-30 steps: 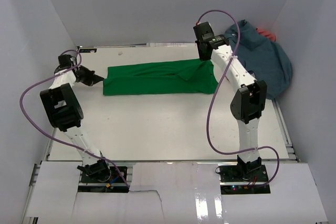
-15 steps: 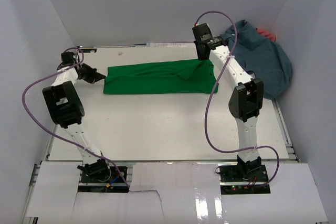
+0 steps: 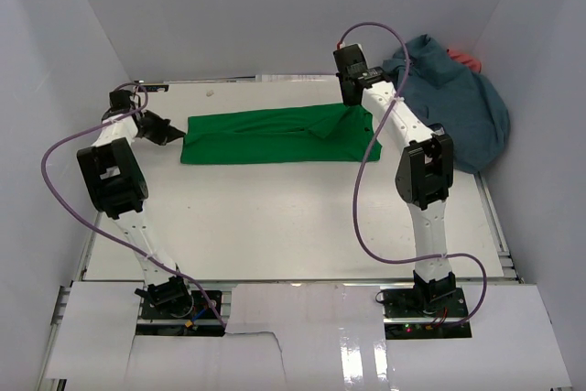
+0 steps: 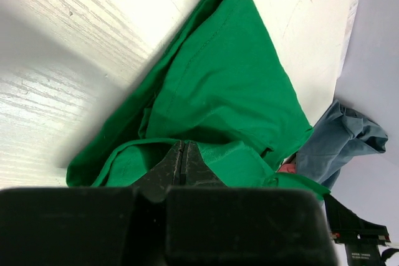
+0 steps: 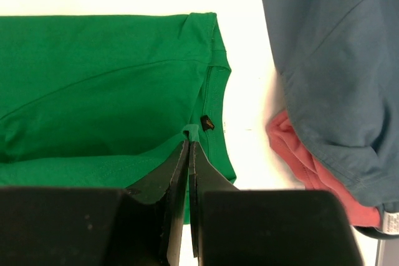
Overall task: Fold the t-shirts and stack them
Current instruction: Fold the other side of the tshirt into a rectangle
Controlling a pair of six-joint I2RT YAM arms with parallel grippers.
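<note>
As the green t-shirt [image 3: 275,136] lies in a long folded strip on the far table [image 3: 275,217], the left gripper [image 3: 174,135] and right gripper [image 3: 352,103] meet its two ends; the blue-grey t-shirt [image 3: 458,107] is heaped over the coral t-shirt [image 3: 469,59] far right. The left wrist view shows the claw pinching bunched green cloth. The right wrist view shows the claw clamping the green collar edge.

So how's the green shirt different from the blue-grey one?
The bright green cloth t-shirt lies folded in a flat strip; the slate blue-grey cloth t-shirt sits heaped. The left tool and right tool pinch the green one; neither touches the blue-grey. Both are plain cloth.
</note>
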